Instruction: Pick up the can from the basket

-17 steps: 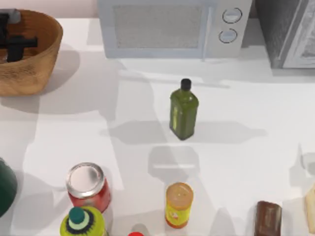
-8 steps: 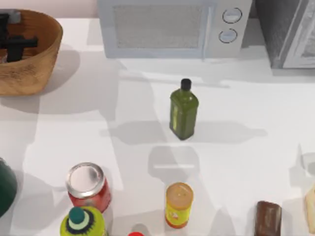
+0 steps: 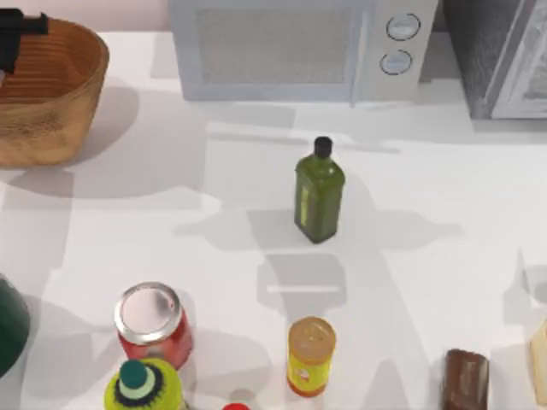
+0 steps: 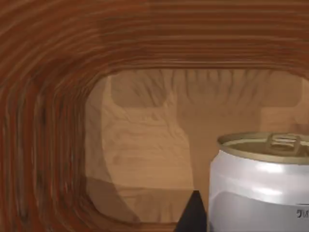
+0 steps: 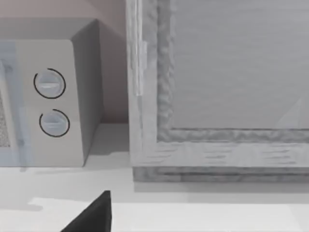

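Observation:
The tan woven basket (image 3: 51, 94) stands at the table's back left. My left gripper (image 3: 15, 38) shows as a dark shape over the basket's far left rim. In the left wrist view the can (image 4: 260, 188), whitish-silver with a pale beige top, hangs close to the camera over the basket's ribbed inside (image 4: 53, 121). One black fingertip (image 4: 193, 215) presses against its side, so the gripper is shut on it. The far finger is hidden behind the can. In the right wrist view a black fingertip (image 5: 91, 215) of my right gripper points toward the microwave and cabinet.
A microwave (image 3: 295, 47) and a grey cabinet (image 3: 504, 51) line the back. A green bottle (image 3: 319, 192) stands mid-table. Along the front are a large red can (image 3: 154, 323), a yellow canister (image 3: 310, 354), a teal-capped bottle (image 3: 141, 389) and a brown object (image 3: 464, 380).
My left gripper has shifted from the basket's middle toward the top view's back-left corner. The shadows on the table have moved with it. Nothing else has moved.

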{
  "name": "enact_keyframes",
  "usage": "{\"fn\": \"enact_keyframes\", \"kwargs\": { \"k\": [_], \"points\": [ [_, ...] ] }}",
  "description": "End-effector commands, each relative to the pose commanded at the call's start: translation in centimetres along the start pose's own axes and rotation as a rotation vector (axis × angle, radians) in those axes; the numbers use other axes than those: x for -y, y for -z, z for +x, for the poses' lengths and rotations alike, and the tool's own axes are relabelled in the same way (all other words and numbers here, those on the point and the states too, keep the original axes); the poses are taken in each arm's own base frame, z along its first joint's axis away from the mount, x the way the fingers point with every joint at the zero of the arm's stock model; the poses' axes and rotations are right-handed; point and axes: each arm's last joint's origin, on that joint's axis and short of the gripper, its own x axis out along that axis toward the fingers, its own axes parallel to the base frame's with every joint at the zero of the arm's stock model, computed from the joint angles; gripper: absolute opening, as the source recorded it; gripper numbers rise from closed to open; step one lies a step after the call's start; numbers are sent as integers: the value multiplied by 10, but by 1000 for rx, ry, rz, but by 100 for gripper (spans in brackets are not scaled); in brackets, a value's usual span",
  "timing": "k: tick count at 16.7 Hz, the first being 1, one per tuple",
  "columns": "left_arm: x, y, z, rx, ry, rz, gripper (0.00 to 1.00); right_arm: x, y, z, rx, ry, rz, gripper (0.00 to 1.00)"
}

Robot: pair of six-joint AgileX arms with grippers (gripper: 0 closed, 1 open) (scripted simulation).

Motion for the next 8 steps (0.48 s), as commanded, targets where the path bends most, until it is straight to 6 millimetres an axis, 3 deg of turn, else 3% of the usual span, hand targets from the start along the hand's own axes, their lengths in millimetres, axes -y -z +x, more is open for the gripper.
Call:
{"fn": "enact_keyframes", "kwargs": {
  "k": [4,8],
  "points": [
    [14,34,-79,209,-20,8,0,0,0,0,0,0,0,100],
    [30,99,-143,443,-29,11,0,0,0,0,0,0,0,100]
  ]
}}
